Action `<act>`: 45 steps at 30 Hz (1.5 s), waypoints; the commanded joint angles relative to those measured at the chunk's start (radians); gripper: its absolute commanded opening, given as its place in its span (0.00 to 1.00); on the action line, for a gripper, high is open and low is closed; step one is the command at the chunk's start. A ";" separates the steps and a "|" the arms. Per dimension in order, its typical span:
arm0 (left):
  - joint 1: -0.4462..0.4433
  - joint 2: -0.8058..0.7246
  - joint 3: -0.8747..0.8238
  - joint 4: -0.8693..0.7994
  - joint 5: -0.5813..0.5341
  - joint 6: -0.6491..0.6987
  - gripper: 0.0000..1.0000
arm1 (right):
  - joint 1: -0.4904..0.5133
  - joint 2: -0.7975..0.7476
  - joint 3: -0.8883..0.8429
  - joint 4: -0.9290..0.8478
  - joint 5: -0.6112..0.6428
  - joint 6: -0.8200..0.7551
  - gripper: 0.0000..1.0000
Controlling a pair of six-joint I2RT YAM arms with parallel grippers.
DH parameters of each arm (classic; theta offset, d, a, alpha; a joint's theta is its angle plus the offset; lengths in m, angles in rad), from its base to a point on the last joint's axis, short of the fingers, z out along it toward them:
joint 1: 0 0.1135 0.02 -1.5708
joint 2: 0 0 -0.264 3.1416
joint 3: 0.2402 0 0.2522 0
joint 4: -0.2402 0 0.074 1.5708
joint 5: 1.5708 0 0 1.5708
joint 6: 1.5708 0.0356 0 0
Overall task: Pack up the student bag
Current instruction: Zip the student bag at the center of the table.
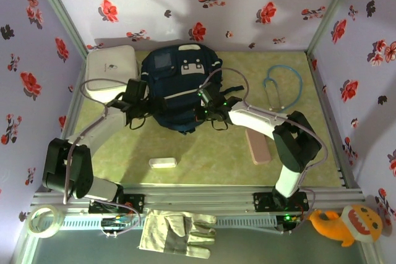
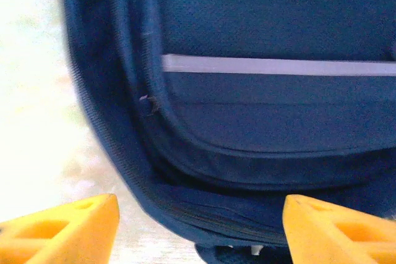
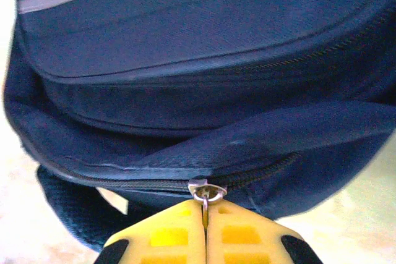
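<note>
Student bag (image 3: pixel 185 60) zipper pull (image 3: pixel 206 191) in right pincer (image 3: pixel 205 208)

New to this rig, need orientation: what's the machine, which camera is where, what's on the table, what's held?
Two robot arms, the left arm and the right arm, each with a two-finger gripper, are bolted at the near edge of a table. The wide picture is from a fixed camera above and behind them; the close-ups are from wrist cameras, yellow fingers at the bottom. On the table: a navy student bag, a white box, a teal stethoscope, a pink block, a small white item. The right gripper is shut on the bag's zipper pull. The left gripper is open at the bag's edge, clamping nothing.
</note>
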 commanded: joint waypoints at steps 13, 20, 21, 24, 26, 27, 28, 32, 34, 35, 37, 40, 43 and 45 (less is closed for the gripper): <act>-0.140 0.141 0.145 -0.005 0.257 0.622 0.65 | 0.003 -0.066 -0.008 0.080 -0.048 -0.014 0.00; -0.140 0.255 0.231 -0.067 0.273 0.691 0.55 | -0.004 -0.081 -0.029 0.098 -0.052 -0.002 0.00; -0.140 0.264 0.235 -0.067 0.281 0.694 0.55 | -0.004 -0.080 -0.030 0.100 -0.053 0.000 0.00; -0.140 0.282 0.242 -0.067 0.317 0.707 0.53 | -0.006 -0.079 -0.030 0.102 -0.056 0.004 0.00; -0.140 0.290 0.243 -0.075 0.328 0.722 0.52 | -0.008 -0.079 -0.032 0.102 -0.055 0.006 0.00; -0.140 0.290 0.242 -0.079 0.337 0.731 0.52 | -0.008 -0.080 -0.032 0.102 -0.053 0.007 0.00; -0.140 0.290 0.240 -0.076 0.344 0.738 0.52 | -0.010 -0.081 -0.034 0.102 -0.052 0.007 0.00; -0.140 0.307 0.241 -0.055 0.354 0.738 0.40 | -0.017 -0.082 -0.040 0.101 -0.046 0.012 0.00; -0.140 0.317 0.241 -0.051 0.350 0.742 0.33 | -0.022 -0.083 -0.043 0.099 -0.038 0.012 0.00; -0.138 0.317 0.237 -0.046 0.347 0.745 0.28 | -0.025 -0.086 -0.044 0.092 -0.029 0.008 0.00; -0.135 0.312 0.233 -0.049 0.347 0.758 0.20 | -0.035 -0.092 -0.047 0.067 -0.005 -0.002 0.00; -0.132 0.284 0.225 -0.066 0.343 0.777 0.13 | -0.063 -0.109 -0.052 0.007 0.050 -0.037 0.00; -0.123 0.238 0.206 -0.078 0.342 0.794 0.08 | -0.109 -0.123 -0.065 -0.036 0.095 -0.070 0.00; -0.115 0.211 0.195 -0.091 0.342 0.800 0.06 | -0.146 -0.129 -0.068 -0.056 0.107 -0.090 0.00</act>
